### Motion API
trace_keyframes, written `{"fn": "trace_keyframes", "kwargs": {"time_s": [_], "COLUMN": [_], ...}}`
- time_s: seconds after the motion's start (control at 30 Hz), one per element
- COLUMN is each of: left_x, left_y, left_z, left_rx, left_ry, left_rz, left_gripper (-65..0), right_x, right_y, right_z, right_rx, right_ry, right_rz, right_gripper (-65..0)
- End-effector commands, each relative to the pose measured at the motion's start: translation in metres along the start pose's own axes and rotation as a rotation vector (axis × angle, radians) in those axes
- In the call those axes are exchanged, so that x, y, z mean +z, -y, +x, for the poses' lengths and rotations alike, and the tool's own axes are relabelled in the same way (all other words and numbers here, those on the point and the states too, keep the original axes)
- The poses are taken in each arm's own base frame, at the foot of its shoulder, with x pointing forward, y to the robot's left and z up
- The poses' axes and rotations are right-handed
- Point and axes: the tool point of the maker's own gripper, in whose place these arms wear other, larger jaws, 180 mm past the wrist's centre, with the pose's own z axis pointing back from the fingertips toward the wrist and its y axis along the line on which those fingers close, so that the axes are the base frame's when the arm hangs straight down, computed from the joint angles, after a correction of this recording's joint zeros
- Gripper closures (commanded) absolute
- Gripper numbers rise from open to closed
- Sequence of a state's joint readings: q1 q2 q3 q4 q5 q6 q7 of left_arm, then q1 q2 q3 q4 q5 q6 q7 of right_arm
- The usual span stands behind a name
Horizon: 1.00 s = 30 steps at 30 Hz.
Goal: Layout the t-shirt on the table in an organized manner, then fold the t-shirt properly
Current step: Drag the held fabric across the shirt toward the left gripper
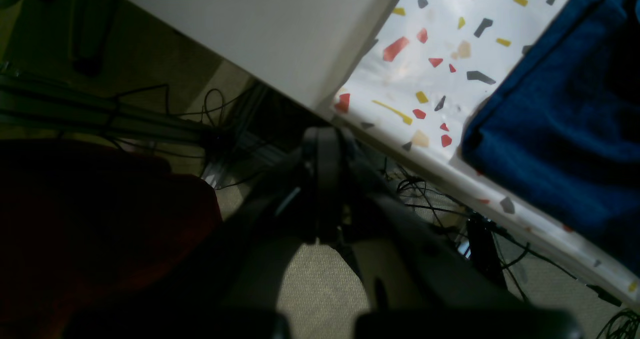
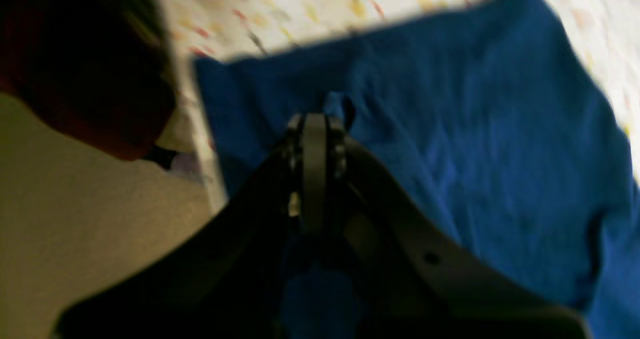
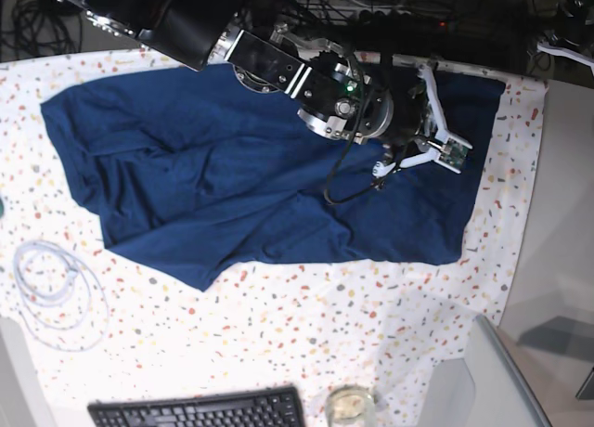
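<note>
One t-shirt [image 3: 232,167] lies spread across the table [image 3: 306,334], wrinkled at its middle. One arm reaches over the shirt's far right part; its right gripper [image 2: 316,121] is closed above the fabric. The left gripper [image 1: 325,144] is closed beyond the table's edge. Near the shirt's front: one keyboard [image 3: 200,410], one coiled white cable [image 3: 56,288].

Both arms' fingers are closed: left gripper [image 1: 325,144], right gripper [image 2: 315,124].
</note>
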State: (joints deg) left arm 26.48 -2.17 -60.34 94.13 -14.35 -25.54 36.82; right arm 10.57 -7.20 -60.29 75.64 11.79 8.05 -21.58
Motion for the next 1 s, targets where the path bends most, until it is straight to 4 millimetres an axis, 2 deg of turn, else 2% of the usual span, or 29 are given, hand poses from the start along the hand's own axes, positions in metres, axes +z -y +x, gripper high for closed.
{"fn": "trace_keyframes", "kwargs": {"time_s": [0.0, 0.47, 0.63, 0.7, 0.83, 0.87, 0.9, 0.97], "left_x": [0.002, 0.001, 0.0, 0.0, -0.001, -0.002, -0.003, -0.003], "left_y": [-0.004, -0.003, -0.001, -0.001, -0.001, 0.0, 0.001, 0.001], "left_z": [0.012, 0.014, 0.016, 0.017, 0.017, 0.02, 0.022, 0.025], "left_rx": [-0.009, -0.005, -0.003, -0.003, -0.002, -0.001, 0.003, 0.0], "left_ry": [0.037, 0.044, 0.048, 0.05, 0.051, 0.057, 0.064, 0.069], "left_rz": [0.009, 0.006, 0.003, 0.003, 0.002, 0.001, -0.002, -0.001], "left_gripper": [0.0, 0.0, 0.0, 0.0, 0.0, 0.0, 0.0, 0.0], "right_x": [0.0, 0.0, -0.004, -0.005, -0.006, -0.003, 0.002, 0.02], "right_y": [0.003, 0.007, 0.009, -0.002, -0.027, -0.026, -0.02, 0.004], "right_z": [0.026, 0.04, 0.028, 0.022, 0.015, 0.017, 0.015, 0.026], "right_rx": [0.013, 0.032, 0.021, 0.029, 0.059, 0.063, 0.068, 0.063], "right_ry": [0.07, 0.115, 0.096, 0.084, 0.07, 0.077, 0.082, 0.131], "right_rz": [-0.001, -0.004, -0.007, 0.014, 0.065, 0.065, 0.055, 0.004], "right_gripper": [-0.3, -0.6, -2.0, -8.7, -31.7, -35.3, -36.2, -36.0]}}
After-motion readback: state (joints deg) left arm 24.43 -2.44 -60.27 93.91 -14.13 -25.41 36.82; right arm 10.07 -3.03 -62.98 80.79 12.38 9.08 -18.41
